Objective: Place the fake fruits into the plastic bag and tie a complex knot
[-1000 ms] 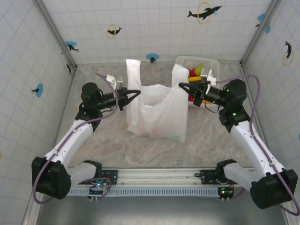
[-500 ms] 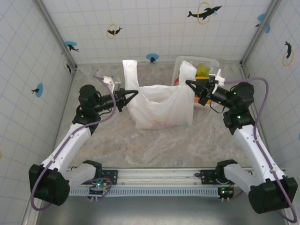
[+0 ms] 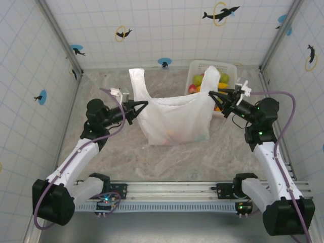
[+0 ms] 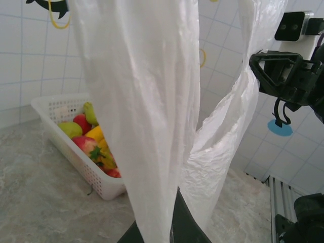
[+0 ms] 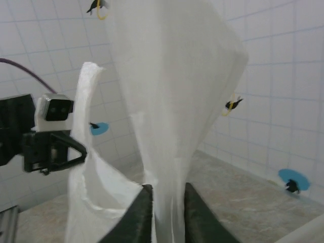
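Marbled tabletop (image 3: 111,152) under everything; on it, centre, plastic bag (image 3: 174,119) pulled wide between the two arms, mouth up, both handle loops standing above the rim; cannot tell whether bottom rests or hangs. Behind bag's right side, just beside it, white lattice basket (image 3: 202,65) at the back right. Left gripper (image 3: 144,105) clamped on bag's left edge, film pinched between the jaws in the left wrist view (image 4: 172,223); right gripper (image 3: 211,94) opening slightly on right edge, film running up from between its jaws (image 5: 167,212). Fake fruits (image 3: 223,78) piled in basket: green, red, yellow, orange; faint coloured shapes (image 3: 172,135) through film low in bag.
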Controlling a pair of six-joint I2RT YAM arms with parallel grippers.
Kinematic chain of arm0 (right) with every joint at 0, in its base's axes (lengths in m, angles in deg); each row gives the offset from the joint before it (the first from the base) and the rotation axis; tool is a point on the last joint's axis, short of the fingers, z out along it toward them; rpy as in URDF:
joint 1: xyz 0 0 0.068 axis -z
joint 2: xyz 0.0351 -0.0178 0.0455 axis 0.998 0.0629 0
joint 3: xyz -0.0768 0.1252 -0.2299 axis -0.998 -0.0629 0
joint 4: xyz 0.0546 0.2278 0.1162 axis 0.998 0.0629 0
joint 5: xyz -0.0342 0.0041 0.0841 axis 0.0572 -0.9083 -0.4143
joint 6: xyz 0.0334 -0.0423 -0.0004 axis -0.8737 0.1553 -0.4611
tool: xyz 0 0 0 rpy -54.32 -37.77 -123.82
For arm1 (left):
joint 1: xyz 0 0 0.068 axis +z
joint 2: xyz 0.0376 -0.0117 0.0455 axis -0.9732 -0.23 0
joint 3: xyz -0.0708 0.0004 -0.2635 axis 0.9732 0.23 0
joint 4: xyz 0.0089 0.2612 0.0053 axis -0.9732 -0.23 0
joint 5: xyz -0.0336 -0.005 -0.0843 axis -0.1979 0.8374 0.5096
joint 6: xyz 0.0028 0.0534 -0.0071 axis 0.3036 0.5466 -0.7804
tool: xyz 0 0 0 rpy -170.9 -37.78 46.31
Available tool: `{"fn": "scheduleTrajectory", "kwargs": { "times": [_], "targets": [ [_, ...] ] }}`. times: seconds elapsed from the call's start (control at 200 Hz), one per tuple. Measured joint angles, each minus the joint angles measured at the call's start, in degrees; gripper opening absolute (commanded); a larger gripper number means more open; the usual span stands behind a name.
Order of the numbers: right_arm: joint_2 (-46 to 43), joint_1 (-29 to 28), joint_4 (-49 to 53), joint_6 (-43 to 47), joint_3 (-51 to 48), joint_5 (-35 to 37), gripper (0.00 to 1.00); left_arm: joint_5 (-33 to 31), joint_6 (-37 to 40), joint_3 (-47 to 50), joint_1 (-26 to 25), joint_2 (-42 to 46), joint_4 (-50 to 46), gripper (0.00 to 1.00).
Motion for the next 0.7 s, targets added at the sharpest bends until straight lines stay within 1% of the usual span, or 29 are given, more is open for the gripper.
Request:
{"fn": "scheduleTrajectory", "kwargs": {
  "times": [0.04,0.07,0.1,0.17,0.235,0.355,0.465,0.555,0.635,0.701],
  "targets": [
    [-0.4,-0.8,0.6,0.7,0.1,-0.6,0.55,0.4,0.0,-0.2,-0.1,-0.2,0.1,0.0],
    [-0.7,-1.1,0.8,1.1,0.2,-1.0,0.69,0.7,0.0,-0.5,-0.4,-0.5,0.1,0.0],
    [-0.9,-1.2,0.9,1.8,0.3,-1.2,0.8,1.0,0.1,-0.9,-0.8,-0.9,0.1,0.0],
    [-0.9,-1.2,1.0,2.6,0.3,-1.4,0.93,1.8,0.3,-2.1,-1.9,-2.0,0.1,0.0],
    [-0.5,-1.2,0.9,3.0,0.3,-1.2,0.98,2.3,0.8,-3.1,-2.7,-2.9,0.0,0.0],
    [1.9,-1.2,0.6,3.1,0.6,-0.8,0.98,2.6,1.9,-4.1,-3.0,-3.7,-0.4,0.0],
    [5.5,-2.0,0.5,3.1,2.1,0.1,0.92,2.5,3.1,-4.7,-3.0,-3.7,-1.7,0.0],
    [7.8,-3.8,0.2,3.7,3.5,1.2,0.89,2.6,3.9,-5.3,-3.0,-3.7,-2.7,0.0],
    [9.2,-5.6,0.0,4.8,4.3,2.3,0.84,2.5,4.7,-5.8,-3.0,-3.7,-3.4,0.0],
    [10.4,-6.6,-0.2,5.3,5.3,2.8,0.76,2.5,4.9,-6.1,-3.0,-3.7,-3.9,0.0]
  ]
}}
